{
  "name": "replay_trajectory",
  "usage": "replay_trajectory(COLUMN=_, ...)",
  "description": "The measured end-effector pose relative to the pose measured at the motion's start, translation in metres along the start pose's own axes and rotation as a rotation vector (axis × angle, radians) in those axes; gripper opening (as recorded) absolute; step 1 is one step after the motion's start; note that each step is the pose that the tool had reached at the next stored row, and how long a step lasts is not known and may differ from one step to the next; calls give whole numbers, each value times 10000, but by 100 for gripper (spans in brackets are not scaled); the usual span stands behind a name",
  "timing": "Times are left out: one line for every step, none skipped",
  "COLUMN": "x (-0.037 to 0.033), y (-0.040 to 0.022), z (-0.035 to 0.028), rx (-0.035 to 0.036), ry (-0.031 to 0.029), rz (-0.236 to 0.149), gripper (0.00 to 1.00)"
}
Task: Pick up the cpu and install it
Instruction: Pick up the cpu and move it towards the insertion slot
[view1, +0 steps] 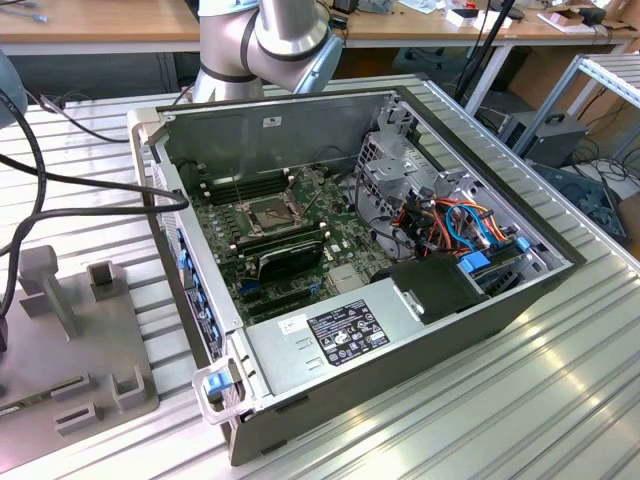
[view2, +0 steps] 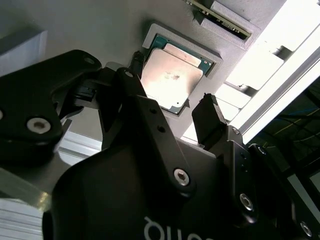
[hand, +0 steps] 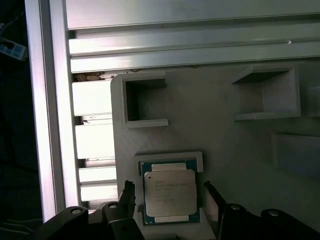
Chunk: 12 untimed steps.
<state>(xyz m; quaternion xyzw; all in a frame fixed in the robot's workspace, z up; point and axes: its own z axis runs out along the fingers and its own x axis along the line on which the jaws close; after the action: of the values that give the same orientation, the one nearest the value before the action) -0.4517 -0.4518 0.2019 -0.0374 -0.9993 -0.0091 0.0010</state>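
**Fingers astride the cpu, grasp not yet made**

The pick-up is the step in hand. In both wrist views the gripper (hand: 169, 200) hangs over the cpu (hand: 170, 195), which lies flat, metal top up, in a shallow pocket of a grey holder (hand: 220, 125). The fingers (hand: 128, 197) stand apart, one on each side of the chip. I see no contact between them and its edges, and nothing is held.

By my judgement, a clean grasp calls for the fingers to go down squarely and close evenly on the two opposite edges. Then the chip comes up level and does not tip against the pocket.

Room is tight close in. A raised rim (hand: 169, 156) frames the pocket just beside the chip. It seems lower or cut away on the two sides where the fingers stand, though I cannot be sure. Two other pockets (hand: 145, 102) lie near on the holder, and the ribbed metal table (hand: 150, 42) runs past its edge.

In the exterior view the computer case (view1: 400, 330) lies open on the table. Its motherboard (view1: 300, 235) faces up, and the socket (view1: 272, 212) sits near the middle of the board. The case walls stand up around the board, while the space above it is open.
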Motion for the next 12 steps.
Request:
replay_trajectory(x=0, y=0, z=5, rx=13, ry=0, rz=1, gripper=66)
replay_trajectory(x=1, y=0, z=9, rx=29, ry=0, rz=1, gripper=66)
replay_trajectory(x=1, y=0, z=16, rx=49, ry=-3, rz=1, gripper=66)
replay_trajectory(x=0, y=0, z=20, rx=68, ry=-3, rz=1, gripper=66)
replay_trajectory(x=0, y=0, z=24, rx=84, ry=-5, rz=0, gripper=66)
replay_trajectory(x=0, y=-1, z=26, rx=92, ry=-4, rz=0, gripper=66)
replay_trajectory(x=0, y=-1, z=27, rx=93, ry=-3, rz=0, gripper=66)
replay_trajectory(x=-4, y=1, z=32, rx=90, ry=-7, rz=2, gripper=66)
replay_trajectory(x=-8, y=1, z=34, rx=90, ry=-8, rz=3, gripper=66)
replay_trajectory(x=-12, y=1, z=35, rx=92, ry=-7, rz=2, gripper=66)
replay_trajectory(x=-19, y=2, z=37, rx=96, ry=-7, rz=1, gripper=66)
replay_trajectory(x=-21, y=2, z=39, rx=102, ry=-7, rz=0, gripper=66)
